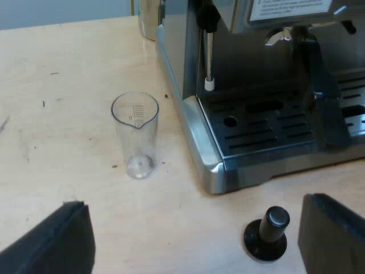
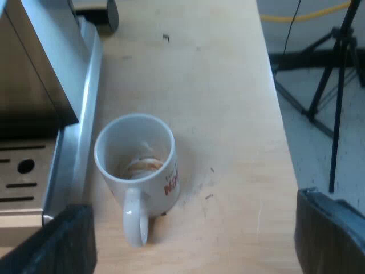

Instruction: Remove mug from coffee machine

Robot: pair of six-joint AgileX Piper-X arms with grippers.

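Right wrist view: the right gripper point(image 2: 191, 234) is spread wide and empty over the table point(image 2: 228, 85). Just ahead of it the white mug point(image 2: 137, 157) stands upright on the wood, handle toward the fingers, close beside the coffee machine point(image 2: 45, 63); it seems to hold brownish residue. The left gripper point(image 1: 194, 240) hangs wide apart, holding nothing, near a black-knobbed tamper point(image 1: 267, 234) and a measuring glass point(image 1: 136, 134).

- Measuring glass point(image 1: 136, 137): printed scale lines under the rim, with one small figure beside them, seemingly "0"
- Espresso machine point(image 1: 179, 51): white label point(image 1: 292, 8) on its front, print unreadable
- Mug point(image 2: 137, 162): red lettering point(image 2: 171, 182) on its side, not legible
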